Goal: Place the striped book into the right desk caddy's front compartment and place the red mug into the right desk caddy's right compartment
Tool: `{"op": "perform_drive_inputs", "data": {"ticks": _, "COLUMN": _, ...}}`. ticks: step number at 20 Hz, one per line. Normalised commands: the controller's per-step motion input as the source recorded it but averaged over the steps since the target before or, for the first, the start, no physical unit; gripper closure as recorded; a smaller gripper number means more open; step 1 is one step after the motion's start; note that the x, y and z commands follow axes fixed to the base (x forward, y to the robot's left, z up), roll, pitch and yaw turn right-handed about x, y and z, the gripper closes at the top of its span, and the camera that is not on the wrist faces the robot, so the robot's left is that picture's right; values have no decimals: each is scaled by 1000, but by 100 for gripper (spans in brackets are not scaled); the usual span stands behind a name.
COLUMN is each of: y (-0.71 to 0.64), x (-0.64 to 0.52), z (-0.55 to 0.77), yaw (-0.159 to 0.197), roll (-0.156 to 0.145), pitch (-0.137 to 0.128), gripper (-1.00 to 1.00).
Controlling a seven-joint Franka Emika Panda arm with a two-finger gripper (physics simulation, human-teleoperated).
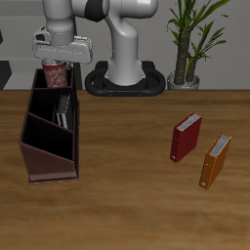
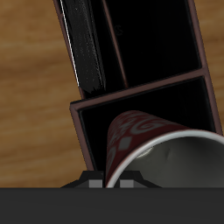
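My gripper (image 1: 56, 66) is shut on the red mug (image 1: 56, 74) and holds it at the back end of the right desk caddy (image 1: 44, 161), just over the small squarish right compartment (image 1: 51, 90). In the wrist view the mug (image 2: 153, 144) hangs tilted, pale inside showing, over that dark squarish section (image 2: 166, 94). The striped book (image 1: 63, 109) stands in a long slanted-divider section of the caddy; it also shows edge-on in the wrist view (image 2: 87, 52). I cannot tell whether the mug touches the caddy.
A red book (image 1: 186, 137) and an orange book (image 1: 216, 161) stand on the wooden table, well apart from the caddy. The robot base (image 1: 125, 78) and a potted plant (image 1: 187, 49) stand at the table's back.
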Motion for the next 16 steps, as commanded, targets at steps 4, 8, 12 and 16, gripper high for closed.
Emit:
{"op": "perform_drive_inputs", "data": {"ticks": 4, "y": -2, "x": 21, "z": -163, "yaw": -21, "roll": -3, "pitch": 21, "gripper": 100}}
{"op": "perform_drive_inputs", "data": {"ticks": 8, "y": -5, "x": 35, "z": -96, "yaw": -20, "roll": 4, "pitch": 10, "gripper": 100}}
{"op": "perform_drive_inputs", "data": {"ticks": 12, "y": -77, "x": -7, "z": -47, "yaw": -8, "roll": -50, "pitch": 5, "gripper": -100}}
{"op": "perform_drive_inputs", "data": {"ticks": 16, "y": 12, "x": -25, "z": 94, "yaw": -32, "roll": 16, "pitch": -9, "gripper": -100}}
